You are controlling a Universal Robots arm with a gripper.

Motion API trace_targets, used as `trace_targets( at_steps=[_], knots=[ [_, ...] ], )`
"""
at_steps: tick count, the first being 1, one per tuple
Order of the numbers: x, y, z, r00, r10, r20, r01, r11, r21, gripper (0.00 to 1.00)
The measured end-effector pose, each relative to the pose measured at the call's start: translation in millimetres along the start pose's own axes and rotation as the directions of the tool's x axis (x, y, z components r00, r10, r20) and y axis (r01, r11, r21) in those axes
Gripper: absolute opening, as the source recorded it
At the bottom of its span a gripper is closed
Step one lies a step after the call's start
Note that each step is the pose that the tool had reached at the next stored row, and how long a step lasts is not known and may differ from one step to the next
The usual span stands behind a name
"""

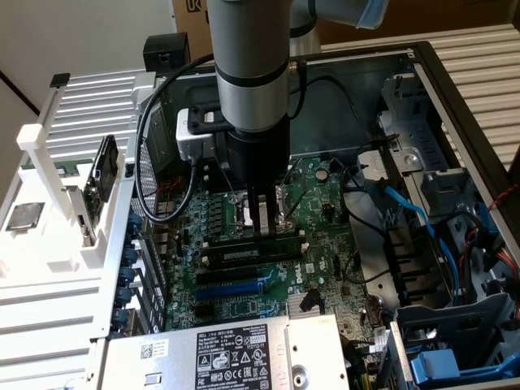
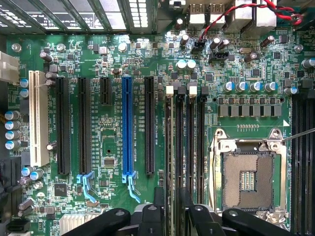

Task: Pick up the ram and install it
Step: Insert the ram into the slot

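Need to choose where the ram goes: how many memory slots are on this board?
More than 4 memory slots: a bank at the wrist view's right edge, and 4 side by side between the black expansion slot and the processor socket; their ends under the gripper are hidden.

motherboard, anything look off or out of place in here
The processor socket is bare, contact grid exposed, while a square silver chip lies on the white rack outside the case, at the exterior view's left. Nothing else looks askew or damaged.

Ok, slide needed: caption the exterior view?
Gripper above the ram at the memory slots inside an open computer case.
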State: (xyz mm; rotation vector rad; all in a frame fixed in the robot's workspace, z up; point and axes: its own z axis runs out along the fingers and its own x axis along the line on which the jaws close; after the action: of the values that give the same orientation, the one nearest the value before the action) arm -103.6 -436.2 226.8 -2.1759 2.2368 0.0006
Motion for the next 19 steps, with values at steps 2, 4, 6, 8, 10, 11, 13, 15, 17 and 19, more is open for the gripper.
trace_targets(
  at_steps=[2,4,6,8,10,11,13,15,17,19],
  knots=[
    [0.0,0.0,-0.4,1.0000,0.000,0.0001,0.000,1.0000,0.0000,0.26],
    [0.0,0.0,-1.1,1.0000,0.000,0.0001,0.000,1.0000,0.0000,0.26],
    [0.0,0.0,-2.0,1.0000,0.000,0.0000,0.000,1.0000,0.0000,0.26],
    [0.0,0.4,-3.0,1.0000,0.000,0.0000,0.000,1.0000,0.0000,0.26],
    [0.0,1.0,-4.0,1.0000,0.000,0.0000,0.000,1.0000,0.0000,0.26],
    [0.0,1.8,-5.4,1.0000,0.000,0.0000,0.000,1.0000,0.0000,0.26],
    [0.0,2.6,-7.7,1.0000,0.000,0.0000,0.000,1.0000,0.0000,0.26],
    [-0.1,3.4,-10.8,1.0000,0.000,0.0000,0.000,1.0000,0.0000,0.26],
    [-0.1,4.2,-14.3,1.0000,0.000,0.0000,0.000,1.0000,-0.0001,0.26],
    [-0.1,4.6,-18.0,1.0000,0.000,0.0000,0.000,1.0000,0.0000,0.26]
  ],
)
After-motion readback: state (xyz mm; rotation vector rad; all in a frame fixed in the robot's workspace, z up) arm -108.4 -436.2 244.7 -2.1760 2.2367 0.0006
